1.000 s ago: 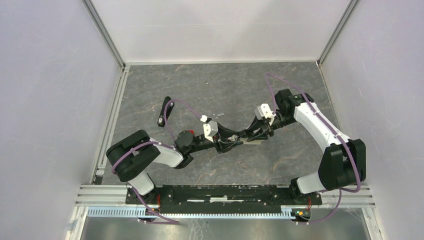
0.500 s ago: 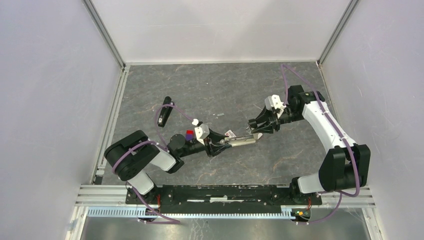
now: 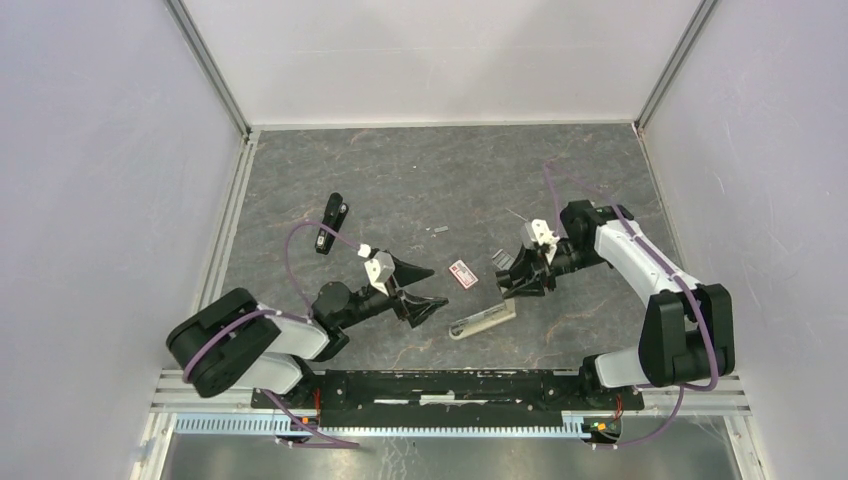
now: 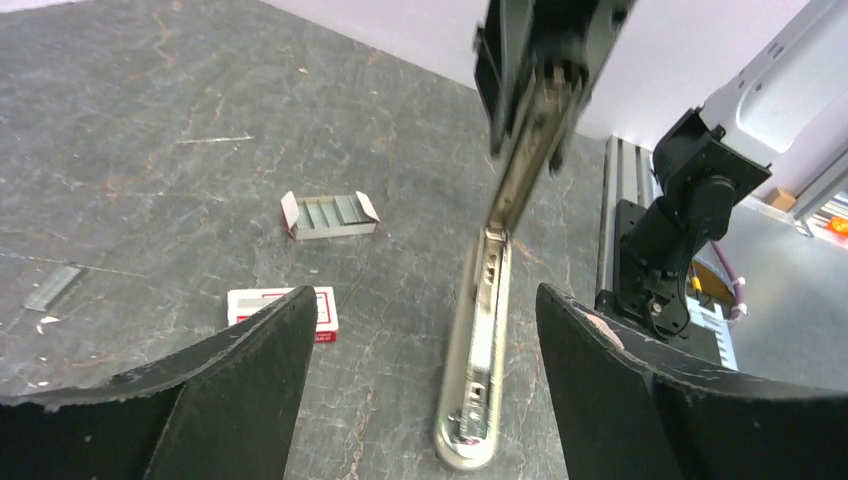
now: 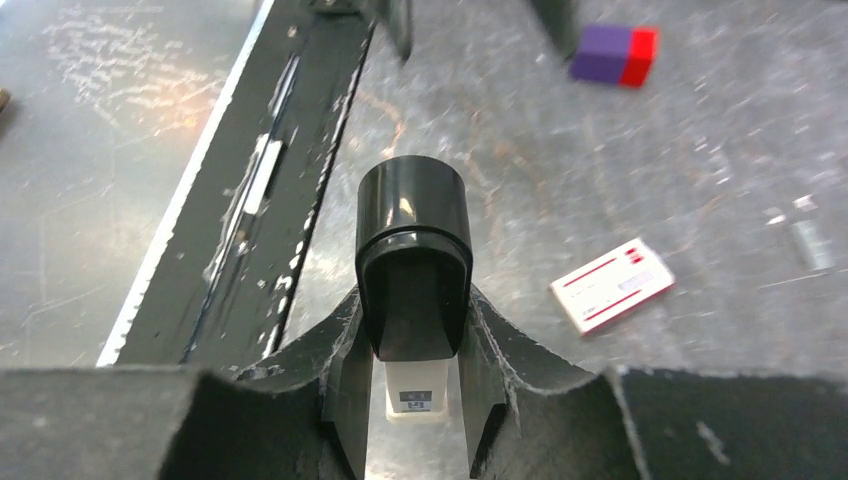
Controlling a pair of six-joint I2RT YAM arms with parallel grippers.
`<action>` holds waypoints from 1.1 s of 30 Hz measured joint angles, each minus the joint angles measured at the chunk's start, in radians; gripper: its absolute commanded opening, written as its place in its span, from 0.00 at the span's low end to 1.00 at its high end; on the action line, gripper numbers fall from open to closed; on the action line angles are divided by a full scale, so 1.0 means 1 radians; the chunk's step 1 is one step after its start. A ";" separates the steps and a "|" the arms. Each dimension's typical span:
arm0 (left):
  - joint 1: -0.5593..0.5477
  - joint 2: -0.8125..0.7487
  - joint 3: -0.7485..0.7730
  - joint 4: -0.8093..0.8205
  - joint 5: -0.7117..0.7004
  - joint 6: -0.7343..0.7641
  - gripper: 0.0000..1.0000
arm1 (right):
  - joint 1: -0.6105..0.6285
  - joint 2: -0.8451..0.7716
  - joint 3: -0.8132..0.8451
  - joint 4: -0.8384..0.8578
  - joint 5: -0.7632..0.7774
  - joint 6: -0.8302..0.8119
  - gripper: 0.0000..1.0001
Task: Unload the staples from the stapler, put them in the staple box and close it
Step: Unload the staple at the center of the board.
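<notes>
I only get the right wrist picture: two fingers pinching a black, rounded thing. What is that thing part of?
Observer: The top of a stapler, swung open; its lower metal piece hangs in the air above the table.
Visitor: What is the other arm doing?
Observer: The left hand is open and holds nothing, just beside the stapler's low end.
Visitor: Anything else lying there that I miss?
Observer: A little open cardboard tray, with what look like grey strips inside.
</notes>
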 measured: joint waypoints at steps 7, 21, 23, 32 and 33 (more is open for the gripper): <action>0.000 -0.162 0.002 -0.184 -0.056 -0.016 0.93 | 0.008 -0.016 -0.084 -0.010 0.086 -0.055 0.00; 0.000 -0.474 0.003 -0.502 -0.208 -0.007 0.88 | -0.051 -0.124 0.171 -0.016 0.156 0.027 0.00; 0.000 -0.528 0.004 -0.543 -0.222 -0.007 0.88 | -0.079 -0.135 0.263 -0.023 0.180 0.079 0.00; 0.000 -0.638 0.005 -0.651 -0.236 -0.006 0.88 | -0.199 -0.134 0.548 0.020 0.327 0.238 0.00; 0.000 -0.642 0.005 -0.655 -0.236 -0.006 0.88 | -0.200 -0.134 0.548 0.043 0.361 0.262 0.00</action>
